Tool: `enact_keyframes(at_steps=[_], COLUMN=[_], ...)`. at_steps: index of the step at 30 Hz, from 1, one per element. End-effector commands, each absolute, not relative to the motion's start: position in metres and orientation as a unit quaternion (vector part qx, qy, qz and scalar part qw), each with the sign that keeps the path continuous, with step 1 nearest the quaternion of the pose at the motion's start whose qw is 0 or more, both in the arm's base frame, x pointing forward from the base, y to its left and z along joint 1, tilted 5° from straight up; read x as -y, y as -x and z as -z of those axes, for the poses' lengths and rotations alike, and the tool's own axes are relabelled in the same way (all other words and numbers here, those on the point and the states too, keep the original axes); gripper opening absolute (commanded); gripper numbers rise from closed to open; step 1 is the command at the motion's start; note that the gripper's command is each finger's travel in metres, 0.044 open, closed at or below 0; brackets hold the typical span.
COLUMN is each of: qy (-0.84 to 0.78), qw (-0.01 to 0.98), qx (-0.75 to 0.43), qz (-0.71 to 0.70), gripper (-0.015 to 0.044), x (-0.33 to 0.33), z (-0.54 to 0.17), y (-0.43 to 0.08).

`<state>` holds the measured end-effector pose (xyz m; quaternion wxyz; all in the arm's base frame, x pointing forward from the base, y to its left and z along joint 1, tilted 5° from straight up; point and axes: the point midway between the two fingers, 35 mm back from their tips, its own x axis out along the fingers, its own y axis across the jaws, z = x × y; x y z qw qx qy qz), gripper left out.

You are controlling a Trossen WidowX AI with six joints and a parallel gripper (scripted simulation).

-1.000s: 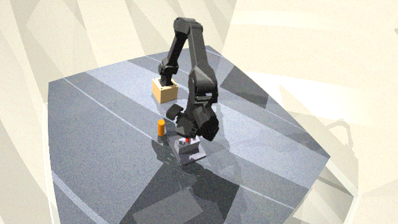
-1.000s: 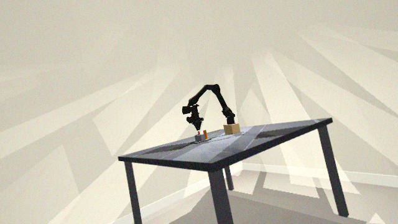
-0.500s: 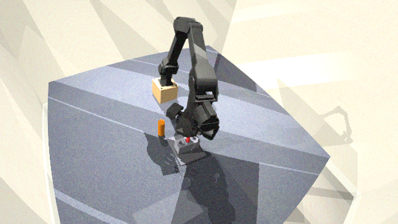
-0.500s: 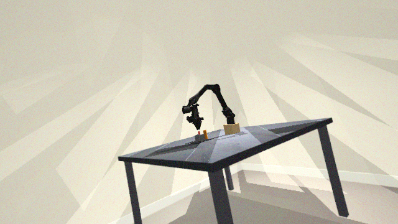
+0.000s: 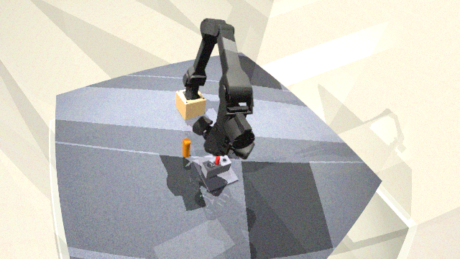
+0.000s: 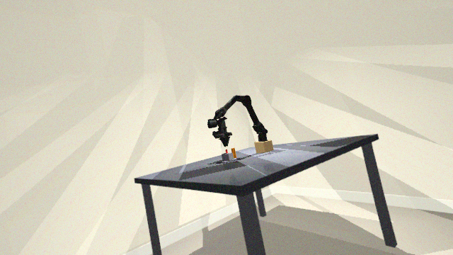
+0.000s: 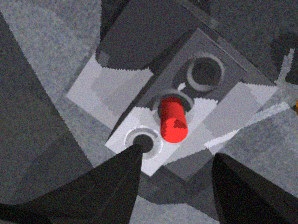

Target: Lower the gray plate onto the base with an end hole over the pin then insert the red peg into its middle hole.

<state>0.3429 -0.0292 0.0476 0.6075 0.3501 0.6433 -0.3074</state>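
The gray plate [image 5: 215, 172] [image 6: 227, 157] [image 7: 152, 165], a thick block with three round holes in a row, lies flat over the wide gray base [image 5: 229, 179] [image 7: 102, 92]. The pin cannot be made out in either end hole. The red peg [image 5: 217, 160] [image 6: 226, 151] [image 7: 174, 127] stands in the plate's middle hole, with its upper part sticking out above the top face. How deep its lower end sits is hidden. My gripper [image 6: 226, 145] [image 7: 177, 158] is open and empty, just above the peg, with its fingertips apart and not touching it. In the top view the fingertips are hard to make out.
An orange cylinder [image 5: 186, 148] [image 6: 233, 153] stands upright on the table [image 5: 108, 201] [image 6: 198, 173] close beside the base. The arm's wooden mounting block [image 5: 194, 108] [image 6: 263, 146] is farther back. Hard-edged shadows cross the table and the plate.
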Motion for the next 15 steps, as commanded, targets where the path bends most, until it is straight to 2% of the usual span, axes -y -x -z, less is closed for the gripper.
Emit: enact_keyframes(at_steps=[1,15], qy=[-0.350,-0.350], qw=[0.609,0.609], qx=[-0.641,-0.641], qz=[0.310,0.310], gripper=[0.0150,0.0150], x=[0.0294,0.0282], z=[-0.0509,-0.0591], y=[-0.3430,-0.3408])
